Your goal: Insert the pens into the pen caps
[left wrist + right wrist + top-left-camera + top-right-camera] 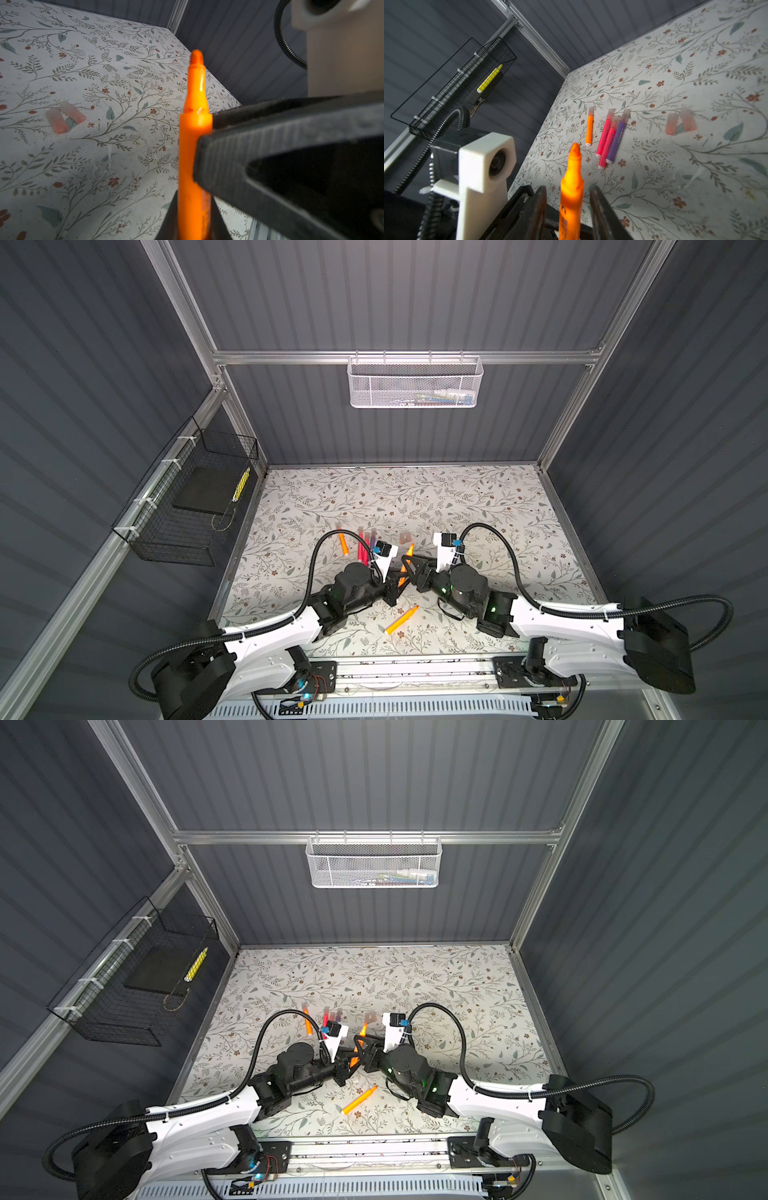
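A: How's the light?
B: Bright from overhead on the patterned table (457, 506), dim on the grey walls (83, 406); soft shadows pool under the arms (270, 635). Both top views keep the frame rails (403, 357) straight near the edges.
A: And the wrist views?
B: The orange pen (194, 145) glows, almost blown out, with a white glint on its neck. In the right wrist view its lower barrel and the white camera mount (481, 166) are soft, and the pen caps (688, 120) look hazy
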You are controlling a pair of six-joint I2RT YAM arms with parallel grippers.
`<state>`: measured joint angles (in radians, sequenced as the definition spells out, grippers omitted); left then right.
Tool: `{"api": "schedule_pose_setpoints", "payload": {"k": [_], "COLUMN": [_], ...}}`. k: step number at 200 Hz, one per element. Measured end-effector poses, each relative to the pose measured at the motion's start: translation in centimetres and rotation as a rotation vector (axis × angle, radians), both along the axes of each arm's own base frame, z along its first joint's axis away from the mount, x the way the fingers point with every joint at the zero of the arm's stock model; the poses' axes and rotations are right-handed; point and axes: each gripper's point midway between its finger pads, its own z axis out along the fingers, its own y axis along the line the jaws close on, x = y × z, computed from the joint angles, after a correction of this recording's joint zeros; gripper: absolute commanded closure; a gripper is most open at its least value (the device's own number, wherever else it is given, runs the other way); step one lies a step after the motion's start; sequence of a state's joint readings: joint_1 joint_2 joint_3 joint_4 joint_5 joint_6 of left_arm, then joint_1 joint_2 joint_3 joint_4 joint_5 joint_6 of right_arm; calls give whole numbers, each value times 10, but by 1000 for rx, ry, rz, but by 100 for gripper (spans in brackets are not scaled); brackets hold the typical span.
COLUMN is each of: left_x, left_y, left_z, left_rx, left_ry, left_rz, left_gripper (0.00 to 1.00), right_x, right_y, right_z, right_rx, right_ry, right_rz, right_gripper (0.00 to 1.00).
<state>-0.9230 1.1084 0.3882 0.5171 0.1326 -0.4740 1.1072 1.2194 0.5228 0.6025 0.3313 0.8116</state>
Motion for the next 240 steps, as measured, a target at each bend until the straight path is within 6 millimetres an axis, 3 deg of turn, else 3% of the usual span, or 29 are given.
{"api": "schedule_pose_setpoints", "payload": {"k": [37, 94, 133, 147, 204, 240], "left_x": [0, 0, -1, -1, 1, 7], "left_y": [0, 0, 0, 1, 5, 7], "left_z": [0, 1, 2, 5, 4, -1], "left_rx": [4, 7, 4, 0, 14, 29], "left_ry": [-10, -18, -20, -29, -31, -28], "left_rz": [-6, -8, -9, -9, 11, 39], "left_gripper": [100, 100, 66, 62, 65, 84], "right_x": [1, 2, 2, 1, 2, 0], "right_y": [-1, -1, -1, 1, 16, 22], "right_z": [0, 0, 1, 1, -1, 0], "right_rx": [-3, 2, 3, 5, 51, 85], "right_ry": [0, 4, 3, 4, 25, 35], "right_rz": [-10, -12, -11, -7, 26, 49], "right_gripper": [89, 99, 100, 100, 100, 100]}}
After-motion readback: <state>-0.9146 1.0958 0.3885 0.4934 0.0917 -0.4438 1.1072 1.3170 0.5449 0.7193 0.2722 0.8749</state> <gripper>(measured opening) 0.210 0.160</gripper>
